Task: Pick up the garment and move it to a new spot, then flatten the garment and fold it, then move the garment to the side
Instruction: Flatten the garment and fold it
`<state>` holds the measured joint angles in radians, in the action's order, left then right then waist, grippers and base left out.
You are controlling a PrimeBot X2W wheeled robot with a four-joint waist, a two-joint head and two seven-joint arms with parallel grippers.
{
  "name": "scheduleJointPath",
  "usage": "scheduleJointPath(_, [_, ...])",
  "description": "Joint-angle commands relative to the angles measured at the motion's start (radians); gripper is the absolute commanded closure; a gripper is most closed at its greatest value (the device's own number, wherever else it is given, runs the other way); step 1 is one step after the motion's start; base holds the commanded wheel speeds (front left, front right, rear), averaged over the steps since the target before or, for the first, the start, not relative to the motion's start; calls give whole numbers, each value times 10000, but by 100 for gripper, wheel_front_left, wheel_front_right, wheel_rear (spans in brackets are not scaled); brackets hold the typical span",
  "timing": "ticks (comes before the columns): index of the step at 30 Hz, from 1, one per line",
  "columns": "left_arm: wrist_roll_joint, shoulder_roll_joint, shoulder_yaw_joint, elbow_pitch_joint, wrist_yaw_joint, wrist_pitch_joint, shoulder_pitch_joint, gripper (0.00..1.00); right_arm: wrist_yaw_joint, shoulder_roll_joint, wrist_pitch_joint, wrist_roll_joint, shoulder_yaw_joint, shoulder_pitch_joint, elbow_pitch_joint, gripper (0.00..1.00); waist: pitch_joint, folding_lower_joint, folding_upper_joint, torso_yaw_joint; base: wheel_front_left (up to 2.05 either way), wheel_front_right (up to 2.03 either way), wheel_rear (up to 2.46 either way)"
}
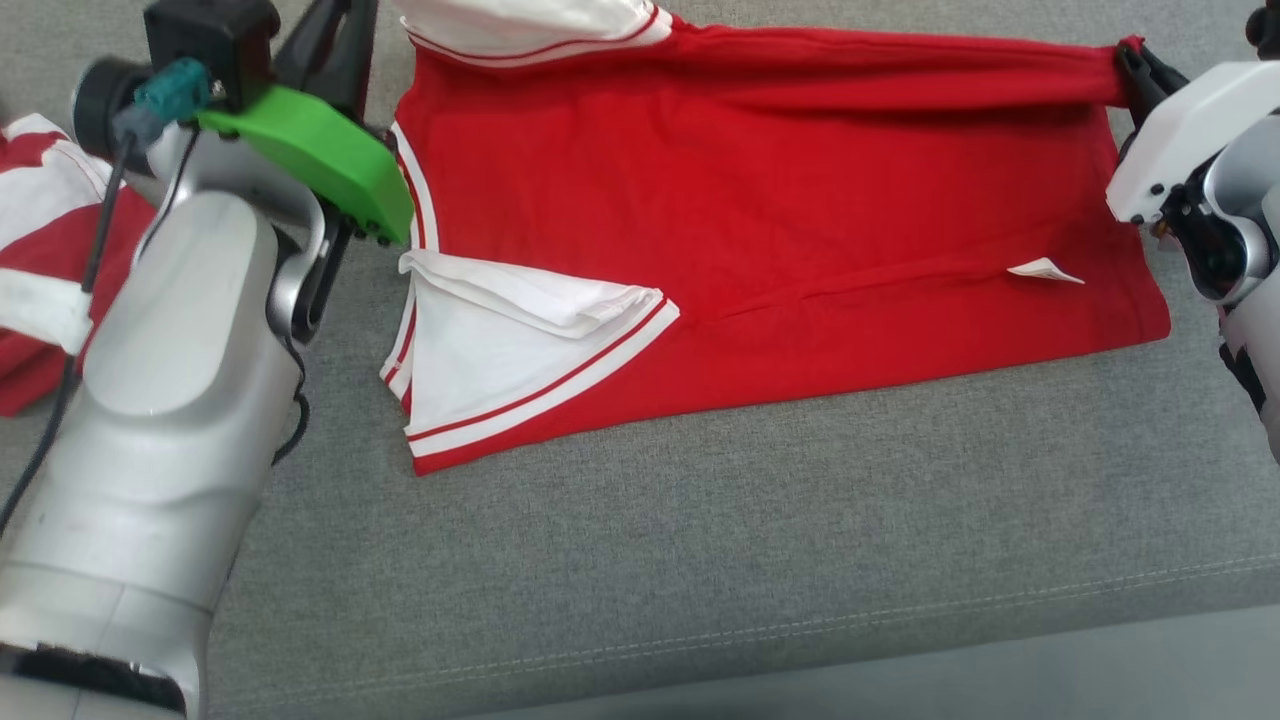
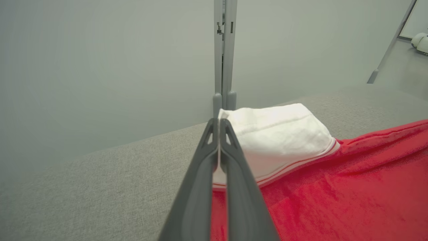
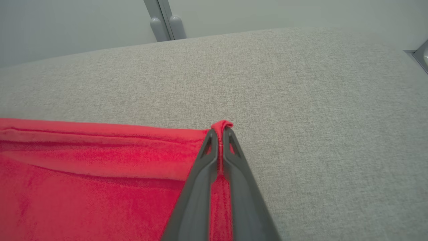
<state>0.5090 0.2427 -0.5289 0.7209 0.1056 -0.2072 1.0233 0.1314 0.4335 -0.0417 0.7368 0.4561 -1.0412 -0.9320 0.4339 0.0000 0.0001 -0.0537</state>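
A small white tag (image 1: pixel 1045 270) sticks out of a side seam of the red garment (image 1: pixel 760 180) near its hem; whether it carries print cannot be told. The garment lies spread on a grey upholstered surface (image 1: pixel 700 540), collar end toward the robot's left and hem toward its right, its far long edge raised into a taut fold between the two grippers. The near white sleeve (image 1: pixel 510 340), trimmed with red stripes, is folded in over the red body. The left gripper (image 2: pixel 219 122) is closed tight on the far white sleeve (image 2: pixel 277 134), with the cloth pinched between its dark fingertips. The right gripper (image 3: pixel 219 132) is clamped on the far hem corner (image 3: pixel 222 124), a nub of red poking out past its tips. In front of the garment a broad band of bare grey cloth runs to a stitched seam (image 1: pixel 800 625) at the surface's front edge. Beyond the raised fold more bare grey reaches the far edge, which meets a pale wall (image 2: pixel 100 67) and a grey post (image 2: pixel 224 50). A second red-and-white garment (image 1: pixel 40 260) lies bunched at the left, behind the left arm.
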Motion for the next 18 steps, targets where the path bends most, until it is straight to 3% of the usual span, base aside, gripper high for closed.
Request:
scheduleJointPath(1, [81, 98, 26, -159, -64, 77, -233, 100, -15, 91, 64, 77, 32, 196, 35, 100, -285, 0, -1, 103, 0, 0, 0])
scheduleJointPath(12, [1163, 1323, 600, -5874, -1654, 1915, -4241, 100, -15, 748, 365, 1044, 413, 1177, 658, 100, -445, 0, -1, 192, 0, 0, 0])
scheduleJointPath(18, [1797, 1669, 765, -8085, -2413, 2853, -5836, 100, -15, 1052, 518, 1178, 611, 1498, 759, 100, -428, 0, -1, 245, 0, 0, 0])
